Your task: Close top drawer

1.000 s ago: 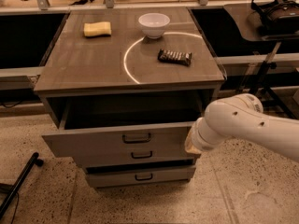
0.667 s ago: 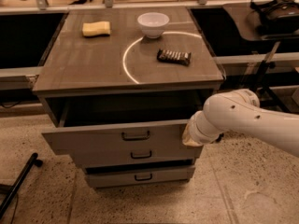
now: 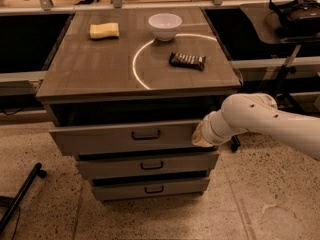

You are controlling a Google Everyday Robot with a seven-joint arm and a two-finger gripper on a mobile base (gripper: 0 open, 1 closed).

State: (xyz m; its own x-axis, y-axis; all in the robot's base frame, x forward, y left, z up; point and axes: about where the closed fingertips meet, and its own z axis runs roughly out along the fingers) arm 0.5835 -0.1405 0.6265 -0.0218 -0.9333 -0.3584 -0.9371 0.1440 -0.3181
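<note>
Three drawers sit under the bench top (image 3: pixel 85 74), one below the other, and each has one small black loop handle at its centre. The top drawer (image 3: pixel 100 140) is the tallest one; it stands pulled out a little from the front edge of the bench, and a dark gap shows above its front panel. The middle drawer (image 3: pixel 110 167) and the bottom drawer (image 3: pixel 120 189) also stand out a little from the body.

One white arm (image 3: pixel 270 120) comes in from the right. The gripper (image 3: pixel 202 135) is at the right end of the top drawer's front panel, touching it, below the front right corner of the bench. Whether the gripper is spread or pressed together I cannot tell.

Three loose things lie on the bench: one yellow sponge (image 3: pixel 104 30) near the back left corner, one white bowl (image 3: pixel 165 25) near the back edge, and one dark snack bar (image 3: pixel 187 60) toward the right edge. One white curved line (image 3: pixel 136 70) is marked on the top.
</note>
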